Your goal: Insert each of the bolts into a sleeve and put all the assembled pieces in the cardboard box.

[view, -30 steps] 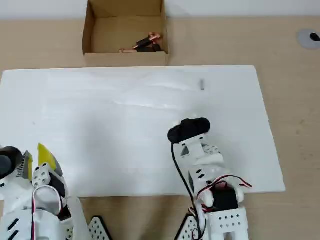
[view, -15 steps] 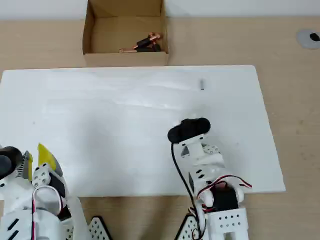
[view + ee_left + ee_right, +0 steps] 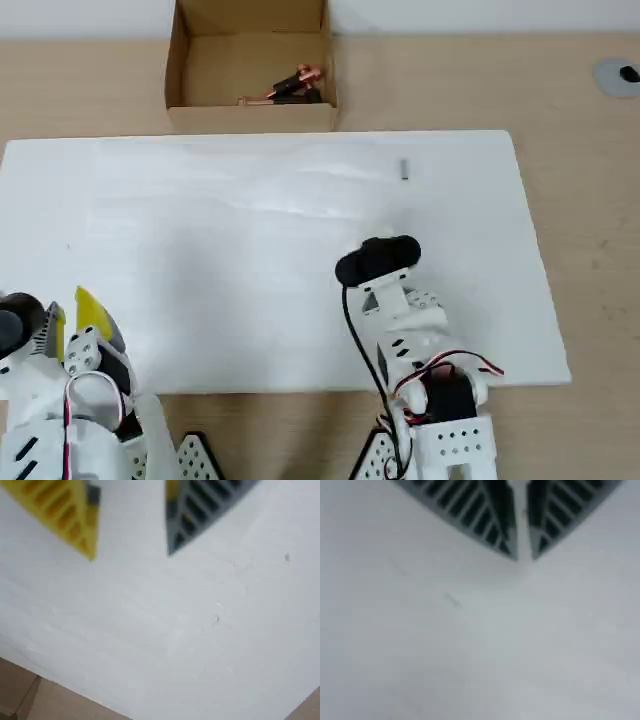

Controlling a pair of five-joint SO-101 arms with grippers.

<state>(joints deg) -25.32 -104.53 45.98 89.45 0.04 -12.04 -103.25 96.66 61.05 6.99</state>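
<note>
Stillness since a second ago: left jaws apart, right jaws together. With assembled pieces [image 3: 290,88] in the cardboard box [image 3: 250,118], we judge the task done.

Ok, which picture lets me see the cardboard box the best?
The high view. It looks down into the open cardboard box, beyond the white sheet, with the copper-and-black pieces lying inside. Both wrist views face that sheet under their own fingers instead.
</note>
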